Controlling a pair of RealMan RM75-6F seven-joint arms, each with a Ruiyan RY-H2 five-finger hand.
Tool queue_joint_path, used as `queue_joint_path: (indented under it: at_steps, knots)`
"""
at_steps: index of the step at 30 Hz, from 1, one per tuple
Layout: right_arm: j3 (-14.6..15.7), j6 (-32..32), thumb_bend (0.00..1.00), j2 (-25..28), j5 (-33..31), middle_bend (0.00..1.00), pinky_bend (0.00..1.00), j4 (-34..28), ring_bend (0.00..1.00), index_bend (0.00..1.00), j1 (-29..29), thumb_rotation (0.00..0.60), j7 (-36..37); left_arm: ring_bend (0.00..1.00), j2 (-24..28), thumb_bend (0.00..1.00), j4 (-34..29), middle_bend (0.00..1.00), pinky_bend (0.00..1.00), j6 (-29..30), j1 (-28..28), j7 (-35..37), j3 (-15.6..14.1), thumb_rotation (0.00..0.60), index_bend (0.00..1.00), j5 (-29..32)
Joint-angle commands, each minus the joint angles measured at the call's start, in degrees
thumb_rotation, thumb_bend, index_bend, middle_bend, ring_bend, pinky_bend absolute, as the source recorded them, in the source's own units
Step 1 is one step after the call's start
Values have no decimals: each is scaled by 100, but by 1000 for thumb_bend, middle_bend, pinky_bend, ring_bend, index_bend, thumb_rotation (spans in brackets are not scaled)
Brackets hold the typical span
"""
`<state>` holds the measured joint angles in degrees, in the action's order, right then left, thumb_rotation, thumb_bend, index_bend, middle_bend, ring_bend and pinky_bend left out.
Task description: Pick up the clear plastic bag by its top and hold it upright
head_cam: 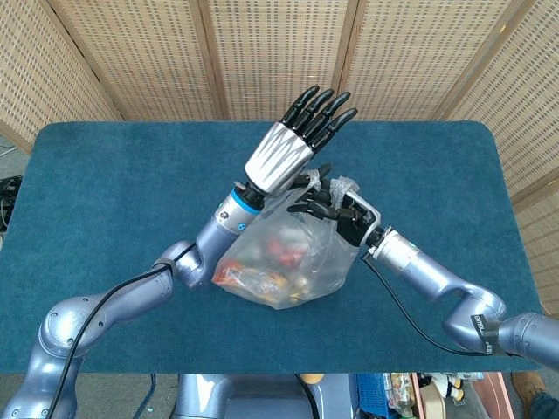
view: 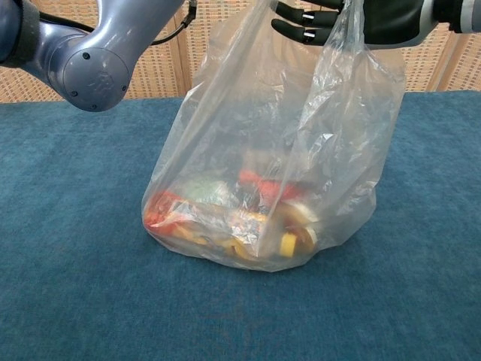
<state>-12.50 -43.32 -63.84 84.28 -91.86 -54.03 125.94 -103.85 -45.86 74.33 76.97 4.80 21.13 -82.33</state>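
A clear plastic bag (head_cam: 281,255) holding colourful packets stands with its bottom on the blue table (head_cam: 105,192). My right hand (head_cam: 337,209) grips the bag's top right edge, fingers curled over the plastic. In the chest view the same right hand (view: 361,19) pulls the bag (view: 301,150) up taut at the frame's top. My left hand (head_cam: 284,153) is raised over the bag's top left, its back towards the camera and fingers straight and spread. Its thumb sticks out past the palm. Only the left arm's elbow (view: 94,64) appears in the chest view.
A woven folding screen (head_cam: 279,52) stands behind the table's far edge. Blue cloth (view: 68,286) stretches bare to the left, right and front of the bag. My two forearms cross the table's middle towards the bag.
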Motion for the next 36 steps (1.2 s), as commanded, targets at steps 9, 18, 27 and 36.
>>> queue_joint_path:
  at_steps: [9,18,27,36]
  knots:
    - [-118,202,291,-27,-340,453,262,-12,238,393,120,600,-430,0,33,315,-34,0,38,6,-14,-19,8,600,0,-19]
    - [-221,174,294,4,-323,394,244,-90,176,362,286,600,-524,0,99,315,-62,0,38,23,-56,-52,8,600,0,-35]
    - [-315,122,294,14,-118,378,244,-178,174,357,328,600,-471,0,101,315,-6,0,37,-24,-57,0,14,600,0,-26]
    - [-379,162,296,-16,-91,375,244,-176,168,354,309,600,-405,0,76,315,16,0,38,-43,-63,40,-5,600,0,-35]
